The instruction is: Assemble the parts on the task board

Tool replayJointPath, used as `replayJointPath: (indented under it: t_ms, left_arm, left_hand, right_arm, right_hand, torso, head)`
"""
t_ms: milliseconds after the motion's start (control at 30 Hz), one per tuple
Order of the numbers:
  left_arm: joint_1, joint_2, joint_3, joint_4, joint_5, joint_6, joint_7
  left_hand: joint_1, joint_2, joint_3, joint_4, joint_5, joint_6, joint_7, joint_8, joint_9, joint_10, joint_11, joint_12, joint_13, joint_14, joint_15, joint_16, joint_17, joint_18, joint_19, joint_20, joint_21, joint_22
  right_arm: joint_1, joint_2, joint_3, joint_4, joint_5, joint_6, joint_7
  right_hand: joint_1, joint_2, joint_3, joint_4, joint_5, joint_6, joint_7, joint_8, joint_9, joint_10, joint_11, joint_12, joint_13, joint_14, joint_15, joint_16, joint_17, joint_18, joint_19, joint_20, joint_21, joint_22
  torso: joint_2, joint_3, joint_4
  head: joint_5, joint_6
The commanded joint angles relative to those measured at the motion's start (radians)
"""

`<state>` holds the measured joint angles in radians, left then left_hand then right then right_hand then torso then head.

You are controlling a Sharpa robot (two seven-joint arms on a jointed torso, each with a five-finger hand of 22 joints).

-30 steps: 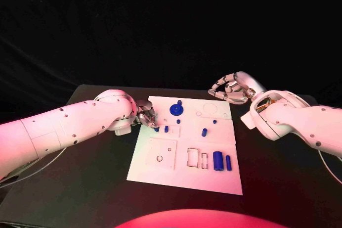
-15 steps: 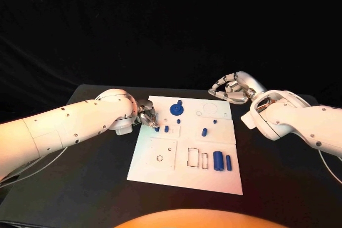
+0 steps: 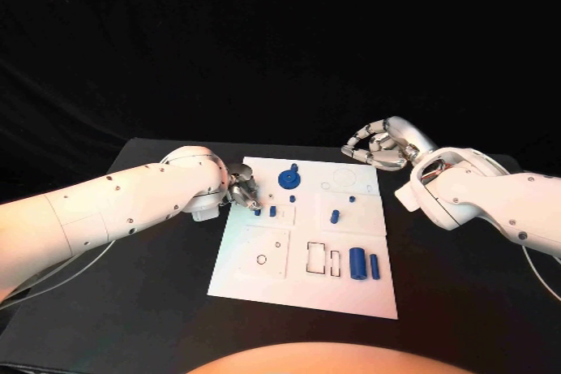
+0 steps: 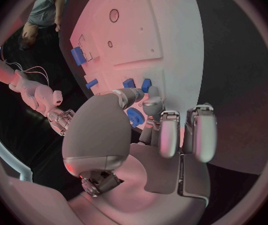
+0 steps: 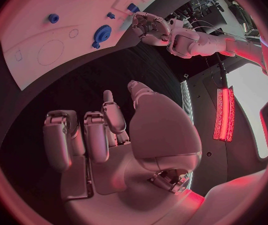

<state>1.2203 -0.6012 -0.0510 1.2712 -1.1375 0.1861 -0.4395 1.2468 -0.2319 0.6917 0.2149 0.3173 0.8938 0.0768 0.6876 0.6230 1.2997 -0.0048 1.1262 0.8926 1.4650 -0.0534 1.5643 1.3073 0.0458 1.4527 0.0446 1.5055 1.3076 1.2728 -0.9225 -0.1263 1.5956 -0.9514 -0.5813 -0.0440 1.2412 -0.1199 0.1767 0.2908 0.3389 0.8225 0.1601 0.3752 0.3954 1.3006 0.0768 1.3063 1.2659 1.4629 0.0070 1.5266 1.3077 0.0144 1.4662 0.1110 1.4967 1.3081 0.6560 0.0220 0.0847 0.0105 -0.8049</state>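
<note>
Head view: task board (image 3: 306, 285) lying at centre of black table (image 3: 140, 309); blue parts sitting on it — round gear-like part (image 3: 289, 178) toward 12 o'clock, two cylinders (image 3: 364, 264) toward 4 o'clock, small pieces (image 3: 272, 212) mid-board. Left hand (image 3: 241, 187) hovering at board's 9–10 o'clock edge, fingers curled; whether holding anything, cannot tell. Right hand (image 3: 378, 147) hanging off board's 1 o'clock corner, fingers curled in, holding nothing.

Left wrist view: left hand (image 4: 156, 130) reaching over board (image 4: 165, 40), fingertips near small blue pieces (image 4: 137, 84).

Right wrist view: right hand (image 5: 103, 135) curling over dark table, board (image 5: 40, 40) beyond.
</note>
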Motion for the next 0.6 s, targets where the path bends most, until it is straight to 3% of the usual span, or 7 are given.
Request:
replayJointPath:
  t_ms: [33,433,600]
  left_arm:
    - [-0.006,0.005,-0.004,-0.002,0.000,0.040,-0.015]
    - [-0.008,0.004,-0.005,-0.004,0.001,0.045,-0.020]
    - [-0.008,0.000,-0.005,-0.007,0.010,0.006,-0.021]
  left_hand:
    - [0.003,-0.003,0.192,-0.195,0.004,0.006,0.000,0.003,-0.001,0.007,0.000,0.001,0.001,0.106,-0.007,0.006,0.264,-0.009,0.004,0.001,0.004,0.126]
    - [-0.008,-0.007,0.187,-0.190,0.013,0.007,-0.001,0.001,0.002,0.010,0.001,0.001,0.002,0.106,-0.007,0.006,0.264,-0.009,0.004,0.000,0.005,0.127]
    - [-0.058,-0.012,0.121,-0.156,0.005,-0.004,-0.016,0.000,0.020,0.017,-0.011,-0.008,-0.004,0.106,-0.013,0.006,0.264,-0.009,0.002,0.002,0.002,0.124]
  right_arm:
    - [-0.001,-0.001,0.000,0.003,-0.010,0.002,0.007]
    - [-0.001,-0.003,0.000,0.003,-0.009,0.001,0.007]
    - [-0.001,-0.003,0.000,0.002,-0.009,0.000,0.008]
  right_hand:
    - [-0.009,-0.001,-0.001,0.000,0.004,-0.001,-0.007,0.007,-0.001,0.003,-0.005,0.000,0.001,0.079,-0.007,-0.005,0.135,0.008,0.052,-0.003,-0.003,0.208]
    - [-0.009,-0.001,-0.001,0.000,0.004,-0.001,-0.007,0.007,-0.001,0.003,-0.005,0.000,0.001,0.079,-0.007,-0.005,0.135,0.008,0.052,-0.003,-0.003,0.208]
    - [-0.010,-0.001,0.000,0.000,0.003,-0.001,-0.007,0.009,-0.002,0.001,-0.005,-0.002,-0.001,0.078,-0.007,-0.006,0.134,0.008,0.051,-0.004,-0.005,0.207]
  torso:
    - [0.000,-0.0001,0.0006]
    - [-0.001,-0.0009,0.0023]
    - [-0.001,-0.0006,0.0022]
  head:
    - [-0.001,-0.001]
    - [-0.005,-0.004]
    - [-0.005,0.000]
